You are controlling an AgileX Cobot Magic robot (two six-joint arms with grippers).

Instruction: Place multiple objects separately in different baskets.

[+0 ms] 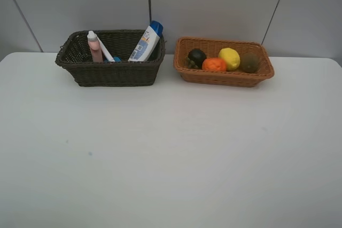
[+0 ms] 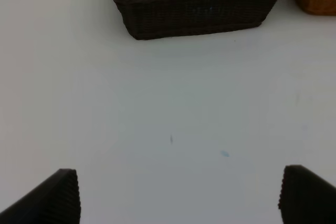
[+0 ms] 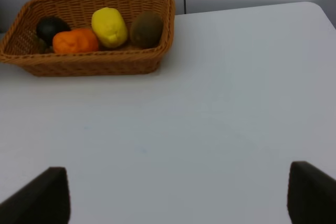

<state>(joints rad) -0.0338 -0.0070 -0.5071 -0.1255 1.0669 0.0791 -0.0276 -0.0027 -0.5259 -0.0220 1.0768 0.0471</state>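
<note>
Far left, dark brown wicker basket (image 1: 110,73): pink bottle (image 1: 95,47), white pen (image 1: 105,50), blue-capped white bottle (image 1: 146,42). Far right, orange-tan wicker basket (image 1: 223,75): dark mangosteen (image 1: 196,56), orange (image 1: 214,64), yellow lemon (image 1: 229,58), brown kiwi (image 1: 249,62). Left gripper (image 2: 178,195) and right gripper (image 3: 178,195) both spread wide, holding nothing.

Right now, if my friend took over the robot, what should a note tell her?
Left tool: open, holding nothing, above bare table.
Right tool: open, holding nothing, also back from the baskets.
Dark brown basket: holds the pink bottle, the white pen and the blue-capped white bottle, which leans on the rim. A dark pad cannot be made out.
Orange-tan basket: holds the mangosteen, orange, lemon and kiwi.
Done: everything in sight is sorted, fruit in one basket, the rest in the other.
Left: nothing that shows on the table.
</note>
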